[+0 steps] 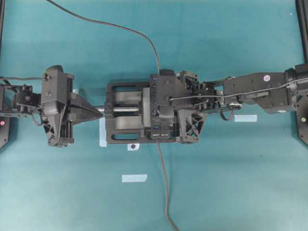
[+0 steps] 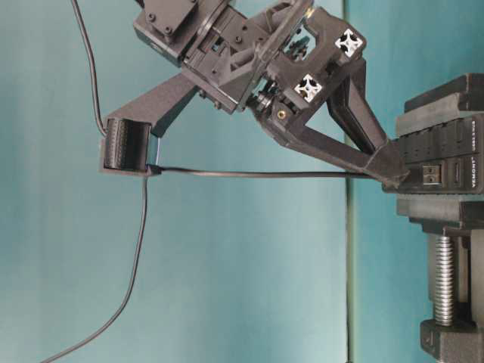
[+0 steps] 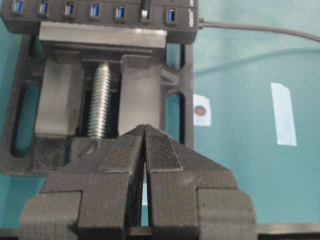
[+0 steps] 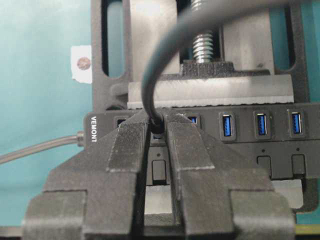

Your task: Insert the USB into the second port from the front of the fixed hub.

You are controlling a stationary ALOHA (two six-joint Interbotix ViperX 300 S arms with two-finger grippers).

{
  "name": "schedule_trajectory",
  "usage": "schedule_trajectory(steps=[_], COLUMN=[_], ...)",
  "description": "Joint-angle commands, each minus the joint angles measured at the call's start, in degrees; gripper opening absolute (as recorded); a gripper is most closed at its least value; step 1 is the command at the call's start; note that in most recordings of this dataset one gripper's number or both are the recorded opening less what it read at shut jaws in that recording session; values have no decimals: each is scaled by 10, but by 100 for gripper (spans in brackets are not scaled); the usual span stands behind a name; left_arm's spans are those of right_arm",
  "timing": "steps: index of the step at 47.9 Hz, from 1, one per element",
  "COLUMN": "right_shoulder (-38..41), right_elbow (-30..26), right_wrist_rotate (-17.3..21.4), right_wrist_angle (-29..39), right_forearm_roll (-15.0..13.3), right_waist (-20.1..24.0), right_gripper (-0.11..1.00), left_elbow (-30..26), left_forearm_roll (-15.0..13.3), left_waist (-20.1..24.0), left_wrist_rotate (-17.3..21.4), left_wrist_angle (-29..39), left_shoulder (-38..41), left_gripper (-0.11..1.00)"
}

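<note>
The fixed hub (image 4: 260, 150) is a black bar with blue ports, clamped in the vise (image 1: 125, 113). My right gripper (image 4: 158, 125) is shut on the USB (image 4: 157, 131), whose tip sits in the second port from the end marked VEMONT. The left wrist view shows the USB (image 3: 145, 11) standing in that port of the hub (image 3: 75, 26). Its thin cable (image 2: 249, 173) leads away from my right gripper (image 2: 387, 175), then off the far table edge (image 1: 120, 26). My left gripper (image 3: 145, 131) is shut on nothing, just left of the vise's left end.
The vise's silver screw (image 3: 100, 100) runs toward my left gripper. The hub's own cable (image 1: 166, 192) trails to the front table edge. Pale tape strips (image 1: 134, 178) (image 1: 245, 118) and a small dotted sticker (image 1: 133, 146) lie on the teal table.
</note>
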Motion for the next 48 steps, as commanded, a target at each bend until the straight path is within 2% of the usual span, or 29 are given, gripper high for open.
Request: schedule_trajectory(steps=[1, 48], right_shoulder=[-6, 10], right_elbow=[-5, -11], right_wrist_rotate=[4, 2], right_wrist_angle=[1, 15], right_forearm_roll=[1, 0], right_waist=[4, 5], right_gripper=[7, 7], left_elbow=[-14, -14], left_forearm_roll=[0, 1], left_waist=[-1, -1], left_wrist_rotate=[0, 0], left_wrist_angle=[-5, -5], left_shoulder=[-3, -3], left_gripper=[0, 0])
